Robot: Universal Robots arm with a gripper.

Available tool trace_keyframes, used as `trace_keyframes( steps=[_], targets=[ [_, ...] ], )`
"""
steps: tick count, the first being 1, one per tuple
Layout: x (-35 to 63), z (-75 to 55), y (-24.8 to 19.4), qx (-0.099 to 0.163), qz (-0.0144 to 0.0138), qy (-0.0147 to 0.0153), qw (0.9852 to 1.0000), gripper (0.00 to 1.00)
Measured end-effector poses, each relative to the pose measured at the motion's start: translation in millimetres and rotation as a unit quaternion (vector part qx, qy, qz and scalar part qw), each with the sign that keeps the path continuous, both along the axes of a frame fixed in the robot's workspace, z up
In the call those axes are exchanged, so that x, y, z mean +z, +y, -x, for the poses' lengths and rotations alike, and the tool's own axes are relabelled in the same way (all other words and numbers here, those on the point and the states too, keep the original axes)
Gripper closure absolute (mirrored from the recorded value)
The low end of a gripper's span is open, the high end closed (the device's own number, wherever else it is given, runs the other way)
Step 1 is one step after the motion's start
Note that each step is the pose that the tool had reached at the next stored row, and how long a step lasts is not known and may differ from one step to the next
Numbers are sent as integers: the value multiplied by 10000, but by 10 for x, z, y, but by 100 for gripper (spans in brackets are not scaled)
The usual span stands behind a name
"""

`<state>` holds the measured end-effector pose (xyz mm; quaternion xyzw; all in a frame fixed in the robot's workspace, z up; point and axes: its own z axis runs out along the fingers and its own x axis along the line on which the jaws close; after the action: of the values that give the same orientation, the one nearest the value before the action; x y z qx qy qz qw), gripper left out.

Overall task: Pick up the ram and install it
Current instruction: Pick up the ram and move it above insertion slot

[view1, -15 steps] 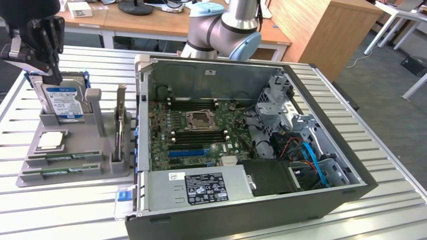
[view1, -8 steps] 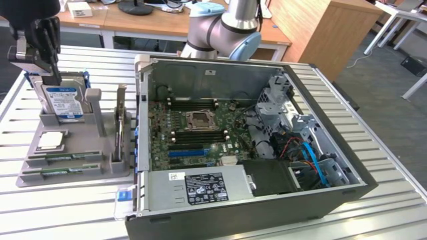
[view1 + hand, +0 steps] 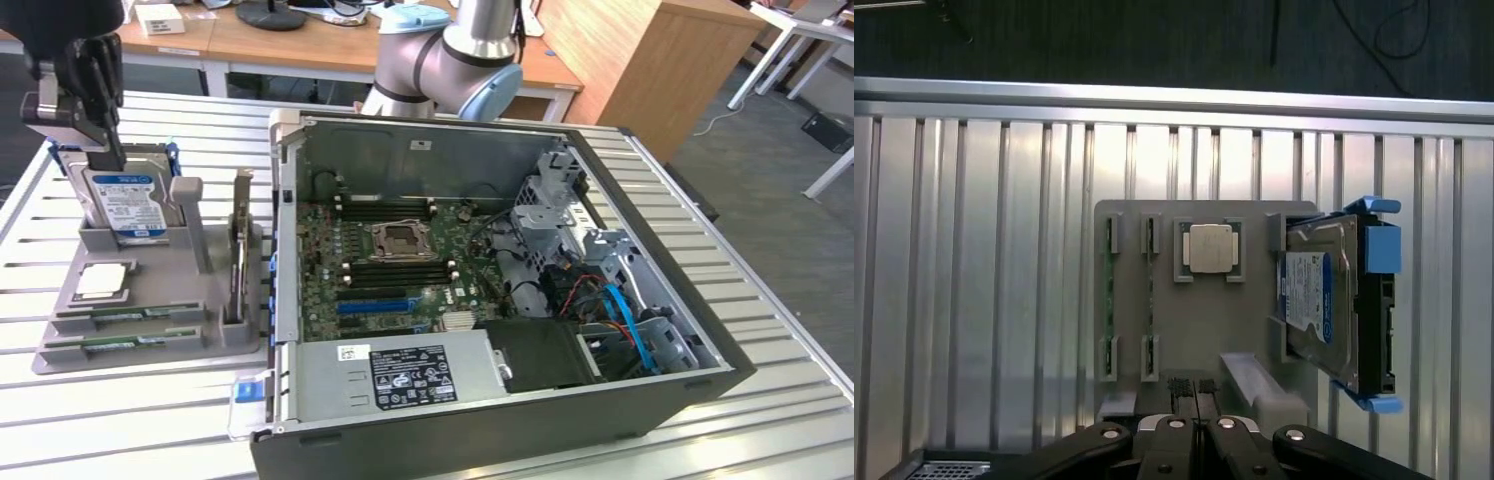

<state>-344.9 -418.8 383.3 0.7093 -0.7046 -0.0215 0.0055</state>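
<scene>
"Ram first: where is it?"

"On edge in the gray holder, one of two sticks side by side, beside the open computer case. Nothing is picked up yet."

"And the pincer?"

"Closed tight, empty, hanging above the holder near the upright hard drive. I judge this the approach to the pick."

"What would a grab call for?"

"Parted jaws, centred over one stick's thin top edge, clear of its neighbour."

"The setting?"

"A slatted metal surface carries the holder and case. Wooden desks and dark carpet lie behind."
</scene>
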Motion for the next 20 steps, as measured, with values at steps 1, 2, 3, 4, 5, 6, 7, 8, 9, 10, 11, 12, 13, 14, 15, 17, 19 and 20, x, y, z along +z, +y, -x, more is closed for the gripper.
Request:
trace_keyframes(
  steps=[1,2,3,4,5,6,7,8,9,10,11,12,13,14,15,17,19,20],
  targets=[
    [0,-6,0,1,0,0,10000,89],
    [0,-7,0,1,0,0,10000,89],
    [0,-7,0,0,0,0,10000,89],
    [0,-7,0,0,0,0,10000,89],
    [0,-7,0,1,1,1,10000,89],
    [-1,-7,-2,1,0,0,10000,89],
    [-4,-8,-5,1,0,0,10000,89],
    [-7,-8,-8,1,0,-1,10000,89],
    [-13,-7,-10,1,0,0,10000,89],
    [-21,-7,-11,0,1,0,10000,89],
    [-29,-7,-12,0,0,0,10000,89],
    [-38,-7,-13,1,0,0,10000,89],
    [-47,-7,-13,1,0,1,10000,89],
    [-57,-7,-13,1,1,1,10000,89],
    [-63,-8,-13,1,1,1,10000,89],
    [-64,-7,-13,1,1,1,10000,89],
    [-65,-7,-13,1,1,1,10000,89],
    [-65,-7,-13,1,0,1,10000,89]
  ],
)
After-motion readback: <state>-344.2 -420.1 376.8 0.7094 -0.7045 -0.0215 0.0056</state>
